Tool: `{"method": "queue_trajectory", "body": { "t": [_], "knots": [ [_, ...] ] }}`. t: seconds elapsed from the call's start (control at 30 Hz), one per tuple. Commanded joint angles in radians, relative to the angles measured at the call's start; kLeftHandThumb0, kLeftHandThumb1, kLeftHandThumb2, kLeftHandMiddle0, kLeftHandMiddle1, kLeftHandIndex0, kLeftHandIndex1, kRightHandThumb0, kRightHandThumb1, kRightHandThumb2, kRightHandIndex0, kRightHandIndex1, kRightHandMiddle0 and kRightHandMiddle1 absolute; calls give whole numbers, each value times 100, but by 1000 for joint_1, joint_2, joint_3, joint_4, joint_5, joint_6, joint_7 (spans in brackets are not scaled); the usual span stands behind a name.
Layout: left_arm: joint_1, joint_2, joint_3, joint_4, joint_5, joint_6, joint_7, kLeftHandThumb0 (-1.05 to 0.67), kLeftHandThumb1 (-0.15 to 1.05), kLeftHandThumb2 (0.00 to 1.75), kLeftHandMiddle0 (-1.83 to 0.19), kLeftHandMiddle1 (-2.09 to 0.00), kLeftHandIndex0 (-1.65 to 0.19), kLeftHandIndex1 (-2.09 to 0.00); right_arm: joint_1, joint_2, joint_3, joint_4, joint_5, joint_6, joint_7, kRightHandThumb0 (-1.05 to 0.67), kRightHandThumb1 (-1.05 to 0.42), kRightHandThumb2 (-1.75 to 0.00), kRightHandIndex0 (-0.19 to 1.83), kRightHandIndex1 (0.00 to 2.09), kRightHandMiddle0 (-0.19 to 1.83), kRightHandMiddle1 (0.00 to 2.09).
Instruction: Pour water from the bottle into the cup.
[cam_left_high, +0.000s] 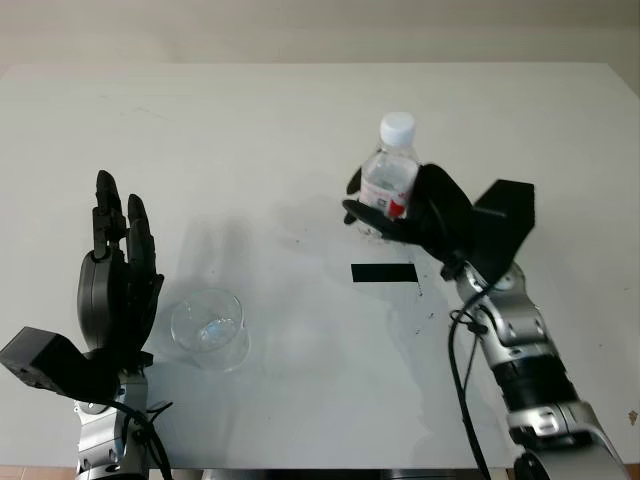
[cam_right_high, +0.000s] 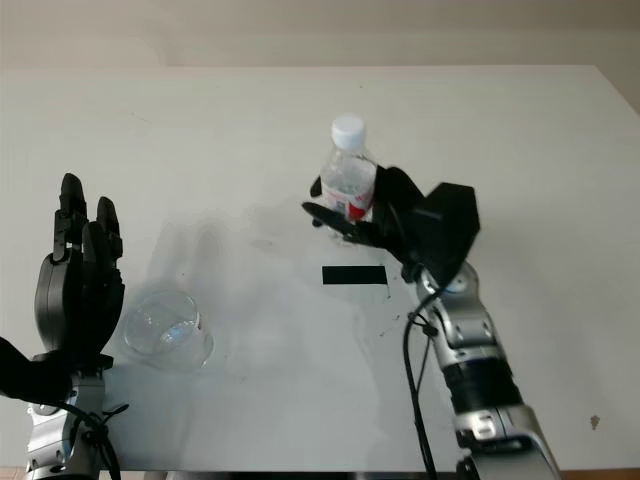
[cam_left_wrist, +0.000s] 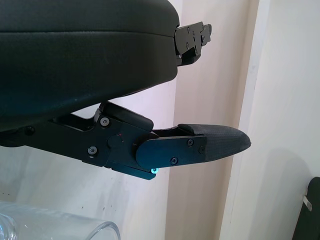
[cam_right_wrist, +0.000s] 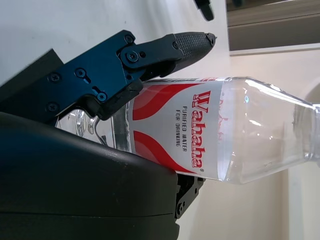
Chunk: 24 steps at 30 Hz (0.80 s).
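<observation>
Nearest, at the lower left, the left robot hand (cam_left_high: 118, 270) stood open beside the clear, round glass cup (cam_left_high: 209, 329), holding nothing. Both sat over the plain white bench (cam_left_high: 250, 150), which ran back to a pale wall. A black rectangular strip (cam_left_high: 384, 272) lay right of centre. Above it the right robot hand (cam_left_high: 405, 215) gripped the clear plastic bottle with a white cap and red label (cam_left_high: 391, 172), upright; its base was hidden behind the fingers.
</observation>
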Motion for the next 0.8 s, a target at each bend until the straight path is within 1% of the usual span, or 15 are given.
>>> {"method": "queue_trajectory", "body": {
  "t": [0.0,0.17,0.3,0.43,0.57,0.77],
  "knots": [
    [28,-20,-1,45,1,-12,2,-79,105,47,19,-4,19,-1,25,-12,-27,-79,15,15,9,-45,-105,-39,107,209,85,209],
    [23,-22,-1,53,-2,-15,-2,-78,105,48,19,-3,19,0,66,11,-59,-157,47,79,-2,-46,-105,-36,107,209,83,209],
    [24,-21,-2,51,-1,-15,-2,-79,105,48,19,-2,19,0,85,24,-60,-178,40,93,-13,-46,-105,-36,110,209,84,209],
    [30,-26,-1,49,-9,-17,-8,-78,105,47,19,-3,19,0,87,27,-58,-168,27,84,-14,-46,-105,-37,113,209,87,209],
    [35,-22,-2,51,-14,-25,-25,-76,105,50,19,0,19,0,89,24,-58,-167,15,109,-23,-46,-105,-37,115,209,88,209],
    [44,-23,-3,32,-9,-18,-21,-77,105,49,19,0,19,0,95,35,-50,-139,-17,111,-37,-46,-105,-37,115,209,89,209]
  ]
}}
